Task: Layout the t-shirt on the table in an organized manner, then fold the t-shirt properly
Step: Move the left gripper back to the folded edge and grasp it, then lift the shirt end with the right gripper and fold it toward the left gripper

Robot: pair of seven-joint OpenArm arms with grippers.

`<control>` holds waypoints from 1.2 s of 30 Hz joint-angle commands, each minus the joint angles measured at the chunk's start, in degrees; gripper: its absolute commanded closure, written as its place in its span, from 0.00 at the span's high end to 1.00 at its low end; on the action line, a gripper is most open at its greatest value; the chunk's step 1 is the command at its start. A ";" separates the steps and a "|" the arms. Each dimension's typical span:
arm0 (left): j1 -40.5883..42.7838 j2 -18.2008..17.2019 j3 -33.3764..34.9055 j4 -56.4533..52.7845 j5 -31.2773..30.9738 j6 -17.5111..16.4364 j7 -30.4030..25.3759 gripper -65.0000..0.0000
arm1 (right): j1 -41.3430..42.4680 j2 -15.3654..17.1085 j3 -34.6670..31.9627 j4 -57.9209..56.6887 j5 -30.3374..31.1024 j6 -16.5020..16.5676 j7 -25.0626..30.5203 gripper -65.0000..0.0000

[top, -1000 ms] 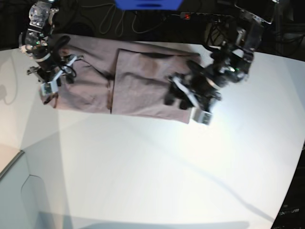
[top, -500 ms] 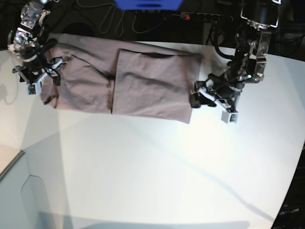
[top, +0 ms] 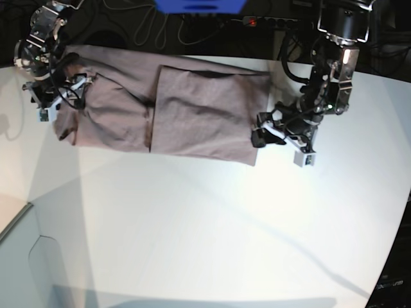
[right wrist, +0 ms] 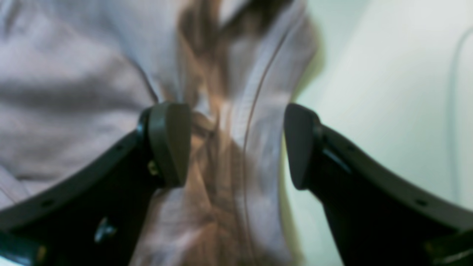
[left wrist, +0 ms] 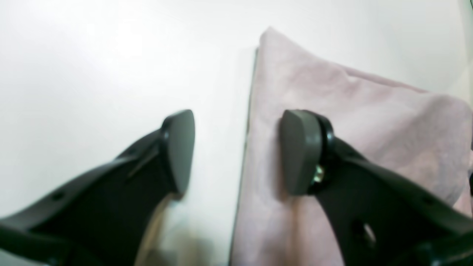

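**T-shirt folded on the table, both claws open at its ends**

T-shirt (top: 160,106) lies flat on the white table (top: 212,231), one half folded over the other. The left gripper (left wrist: 236,151) stands with jaws apart and empty, straddling the shirt's side edge: one pad (left wrist: 301,151) over cloth, the other over bare table. The right gripper (right wrist: 236,144) is spread wide, holding nothing, with the bunched, blurred end of the shirt between and beneath its fingers.

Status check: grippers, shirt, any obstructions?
Left gripper jaws open, straddling t-shirt edge. Right gripper jaws open over opposite end. Shirt partly folded on table. Nothing in the way.
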 commanded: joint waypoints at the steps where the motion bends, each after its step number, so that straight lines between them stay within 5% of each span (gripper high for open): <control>1: -0.27 -0.32 -0.07 0.78 -0.05 0.11 0.55 0.56 | 0.68 0.89 0.18 0.22 0.40 0.62 0.94 0.62; 12: 1.23 -0.76 -0.33 5.43 -0.41 0.19 0.64 0.56 | 3.41 1.25 -0.34 -4.09 0.40 0.62 0.94 0.61; 19: 2.46 -0.76 -0.33 5.35 -0.23 0.19 0.64 0.56 | 6.57 4.15 -0.34 -10.42 0.40 0.62 0.94 0.59; 27: 3.34 -0.85 -0.42 5.35 -0.41 0.19 0.64 0.56 | 6.31 4.06 -4.56 -10.33 0.40 0.62 0.94 0.29; 32: 3.34 -0.85 -0.42 5.35 -0.41 0.19 0.64 0.56 | 6.05 3.97 -6.67 -10.33 0.40 0.62 0.94 0.00; 36: 3.43 -0.85 -0.42 5.35 -0.49 0.19 0.64 0.56 | 6.13 3.97 -6.67 -9.80 0.40 0.62 0.94 0.00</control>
